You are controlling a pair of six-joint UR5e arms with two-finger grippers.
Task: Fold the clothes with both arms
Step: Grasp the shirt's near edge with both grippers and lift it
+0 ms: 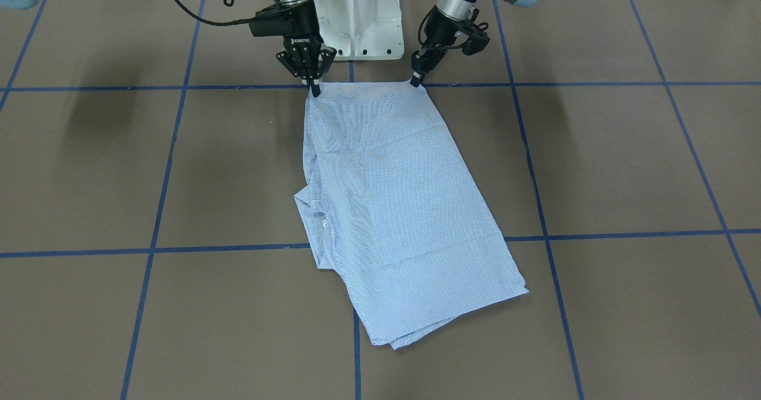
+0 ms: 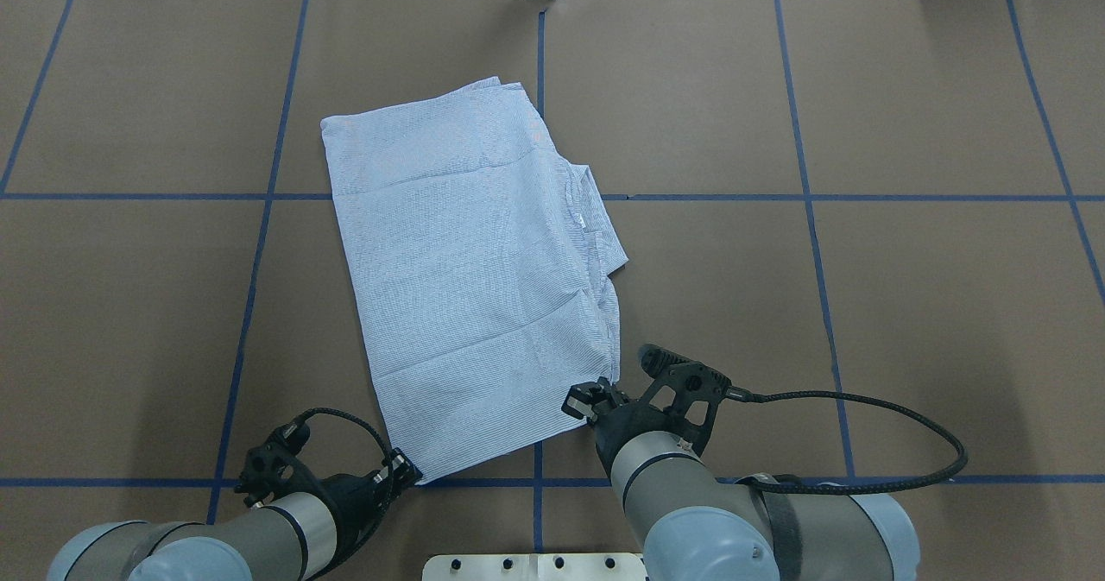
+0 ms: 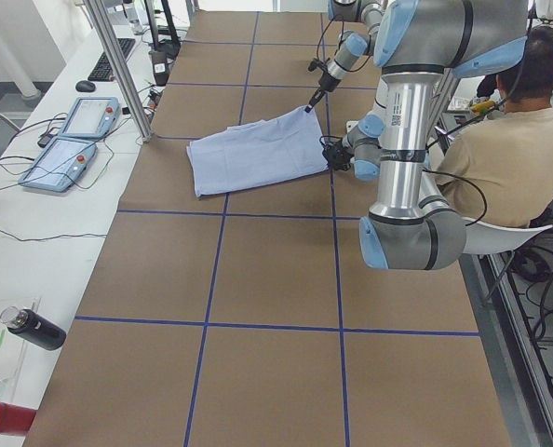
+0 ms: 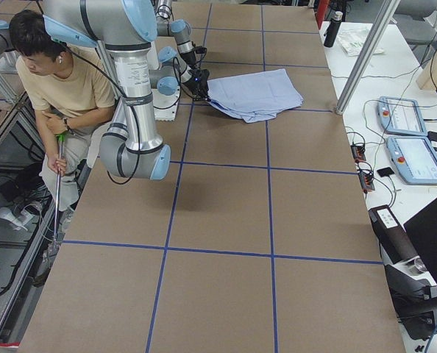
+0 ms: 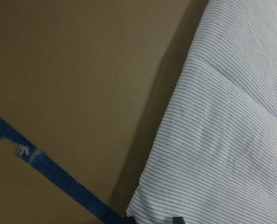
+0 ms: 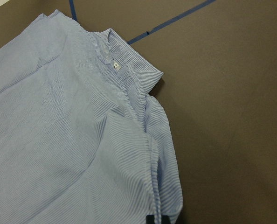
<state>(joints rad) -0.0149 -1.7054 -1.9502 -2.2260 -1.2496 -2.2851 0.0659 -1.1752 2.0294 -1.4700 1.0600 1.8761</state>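
On the left, the left end effector (image 2: 404, 470) is pinching the near left corner of the shirt (image 2: 466, 270). The shirt lies folded in the middle of the bench (image 2: 906, 305). On the right, the right end effector (image 2: 594, 401) is pinching the near right corner. If one arm lifts faster, a corner might slip out, or the folds might slide apart. The right wrist view shows the collar (image 6: 129, 60) and white label (image 6: 116, 66); the left wrist view shows only stripes and blue tape (image 5: 59, 177)
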